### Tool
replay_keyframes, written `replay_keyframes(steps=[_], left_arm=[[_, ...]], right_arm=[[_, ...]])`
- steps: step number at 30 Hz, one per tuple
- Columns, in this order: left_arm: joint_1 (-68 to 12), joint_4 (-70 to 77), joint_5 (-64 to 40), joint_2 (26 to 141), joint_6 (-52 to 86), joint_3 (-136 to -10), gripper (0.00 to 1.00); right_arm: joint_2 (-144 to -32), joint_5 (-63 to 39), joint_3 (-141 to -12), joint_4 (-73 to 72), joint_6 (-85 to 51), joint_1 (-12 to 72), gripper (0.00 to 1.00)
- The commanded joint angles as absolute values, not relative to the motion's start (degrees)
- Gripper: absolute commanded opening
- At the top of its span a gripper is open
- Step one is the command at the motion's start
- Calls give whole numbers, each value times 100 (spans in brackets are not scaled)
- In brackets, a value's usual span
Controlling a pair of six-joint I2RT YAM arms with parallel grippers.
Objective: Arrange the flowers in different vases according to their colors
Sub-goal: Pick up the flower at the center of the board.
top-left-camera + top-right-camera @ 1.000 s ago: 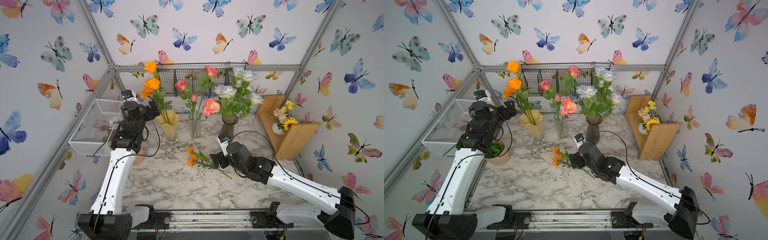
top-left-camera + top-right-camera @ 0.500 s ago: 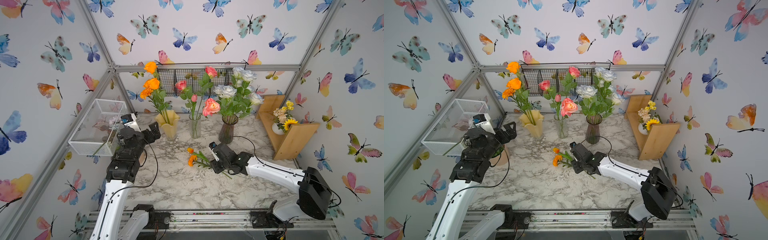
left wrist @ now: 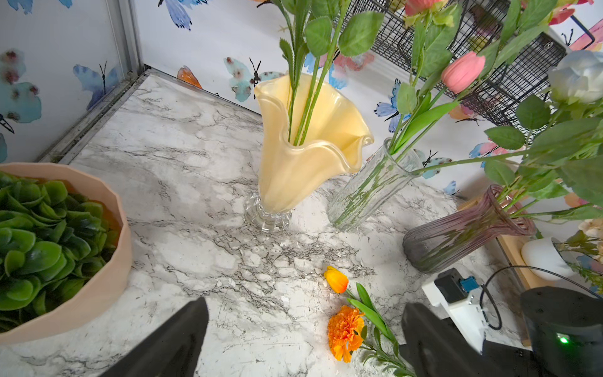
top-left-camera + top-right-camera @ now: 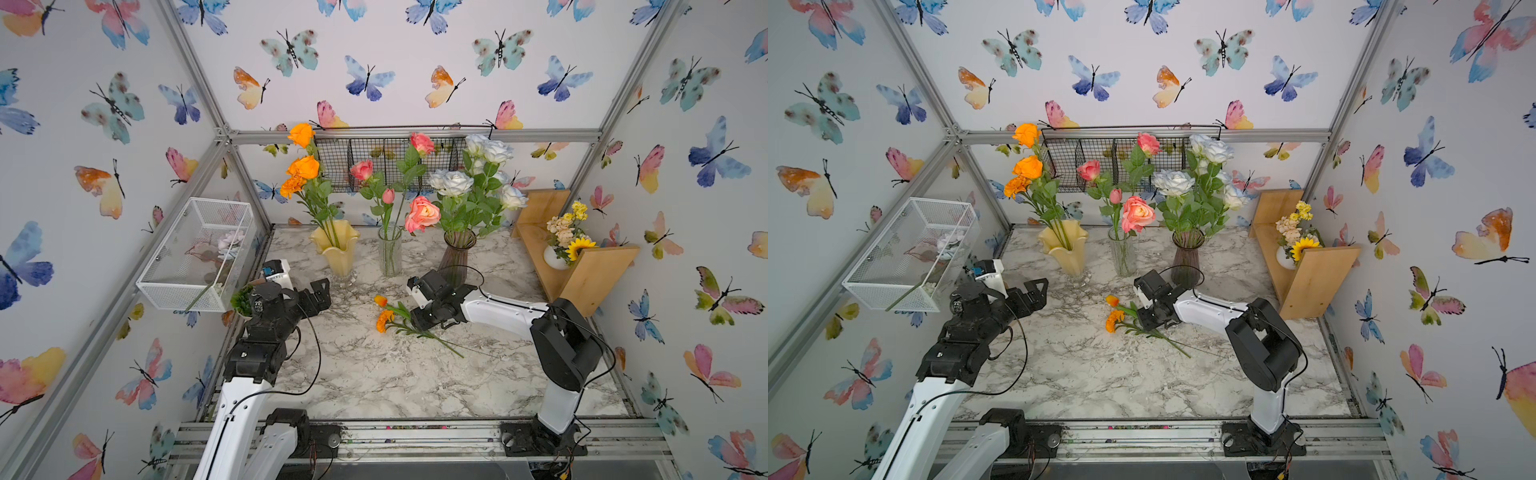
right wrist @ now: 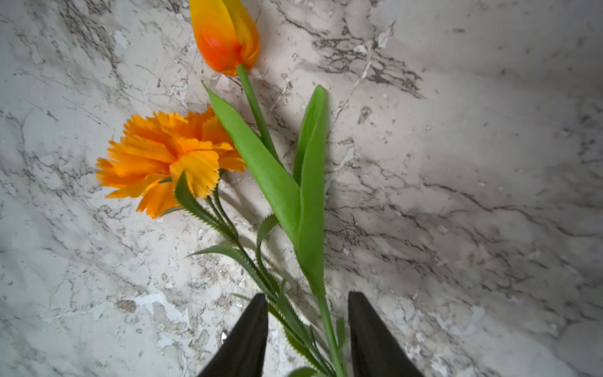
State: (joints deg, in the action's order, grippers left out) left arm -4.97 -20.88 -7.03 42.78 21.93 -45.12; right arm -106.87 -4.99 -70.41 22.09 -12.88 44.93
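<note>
An orange tulip (image 4: 380,300) and an orange marigold (image 4: 384,321) lie side by side on the marble table, stems pointing to the front right. My right gripper (image 5: 305,295) is down over both stems, its jaws partly closed; a gap shows beside the tulip stem (image 5: 326,323). At the back stand the yellow vase (image 4: 337,249) with orange flowers, the clear vase (image 4: 390,253) with pink ones and the purple vase (image 4: 456,257) with white roses. My left gripper (image 4: 322,293) hangs open and empty in front of the yellow vase.
A tan pot with a green succulent (image 3: 98,261) stands at the table's left edge beside my left arm. A white wire basket (image 4: 195,253) hangs on the left wall. A wooden shelf (image 4: 582,266) at the right holds a small sunflower pot (image 4: 555,255).
My right gripper has come down over the two stems and its jaws have narrowed around them. My left arm has drawn back from the yellow vase toward the front and dropped lower.
</note>
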Motion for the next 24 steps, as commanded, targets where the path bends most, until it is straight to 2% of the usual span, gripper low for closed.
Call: replay_keyframes(steps=[1,8,14,18,24], left_arm=[[-492,-2057,-936,4258,2154,-4509,99],[-492,-2057,-1015,4377,2149,-4509,99],[-489,-2057,-1059,4378,2187,-4456,99],[-489,-2052,-1142,4386,2208,-4434,99],[-488,-1951,-1443,4417,2412,-4296,99]], right_arm=[[-10955,-492,-7295,2239,-1155,4500,41],[-11448,-314,-7595,2276,-1080,4500,35],[-11671,-255,-7834,2294,-1022,4500,25],[-11743,-268,-8001,2379,-872,4500,3],[-11252,-15,-7934,2074,-489,4569,2]])
